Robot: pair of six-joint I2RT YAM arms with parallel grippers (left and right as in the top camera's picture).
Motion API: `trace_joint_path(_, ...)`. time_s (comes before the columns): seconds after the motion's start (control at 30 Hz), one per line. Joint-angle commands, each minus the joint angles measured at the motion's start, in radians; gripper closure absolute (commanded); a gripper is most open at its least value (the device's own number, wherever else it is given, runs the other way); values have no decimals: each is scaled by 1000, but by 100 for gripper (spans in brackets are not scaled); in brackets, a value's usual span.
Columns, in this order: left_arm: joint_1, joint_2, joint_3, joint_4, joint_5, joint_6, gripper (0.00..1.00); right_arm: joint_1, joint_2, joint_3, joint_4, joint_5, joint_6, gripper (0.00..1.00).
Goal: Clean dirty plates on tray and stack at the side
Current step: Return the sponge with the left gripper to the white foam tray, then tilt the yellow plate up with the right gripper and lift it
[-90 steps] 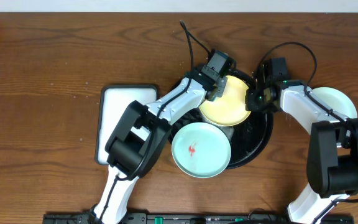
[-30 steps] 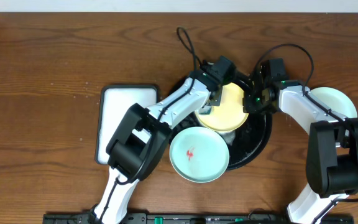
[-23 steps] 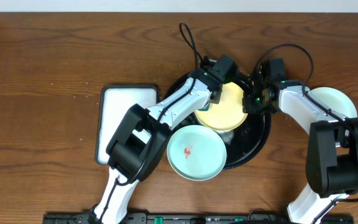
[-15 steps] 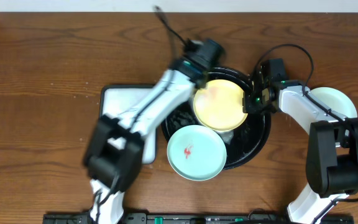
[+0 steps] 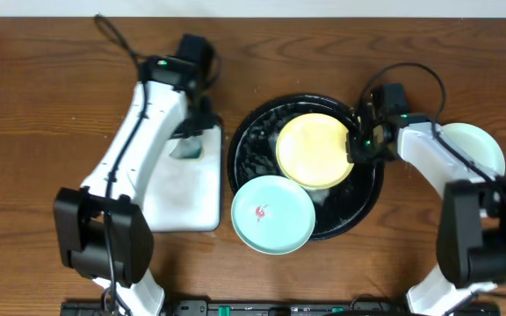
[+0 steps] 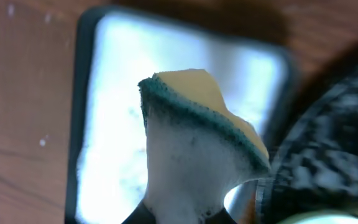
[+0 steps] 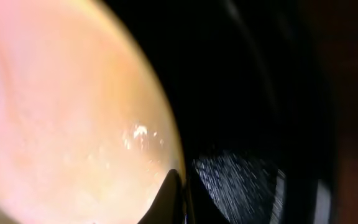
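The yellow plate (image 5: 314, 151) lies tilted in the black sudsy tray (image 5: 251, 149). My right gripper (image 5: 356, 145) is shut on its right rim; in the right wrist view the gripper (image 7: 180, 202) pinches the plate's edge (image 7: 73, 112) over the tray (image 7: 247, 93). A mint plate with a red smear (image 5: 273, 213) rests on the tray's front-left rim. A second mint plate (image 5: 477, 142) lies on the table at the right, partly behind my right arm. My left gripper (image 5: 187, 145) is shut on a soapy yellow-green sponge (image 6: 197, 130) over the white tray.
The white rectangular dark-rimmed tray (image 5: 178, 193) lies left of the black tray and shows behind the sponge in the left wrist view (image 6: 110, 93). The black tray's rim (image 6: 316, 149) is at the right there. Brown wooden table all round.
My left arm has swung left out of the black tray with the sponge and now hangs over the white tray. The yellow plate is uncovered. The right gripper kept its hold.
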Motion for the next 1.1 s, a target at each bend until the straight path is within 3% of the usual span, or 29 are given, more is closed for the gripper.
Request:
trace_joint_path(0.0,37,6,-65,-3,40,5,83,37,-142,0,-3,54,-36,99)
trace_joint_path(0.2,71,6,-98,-3,40,5,58,143,-269,0,-19,291,-60,99)
trace_joint_path(0.3,71,6,-98,-2,40,5,24,203,-296,0,-16,445,-63,99)
trace_joint_path(0.33,71,6,-98,-2,40,5,20,219,-302,0,-16,487,-63,99)
trace_joint_path(0.83,71,6,-98,-2,40,5,17,456,-348,2,48,1059,-279,99)
trace_joint_path(1.07,71,6,-98,-2,40,5,16,565,-397,2,60,1118,-354,99)
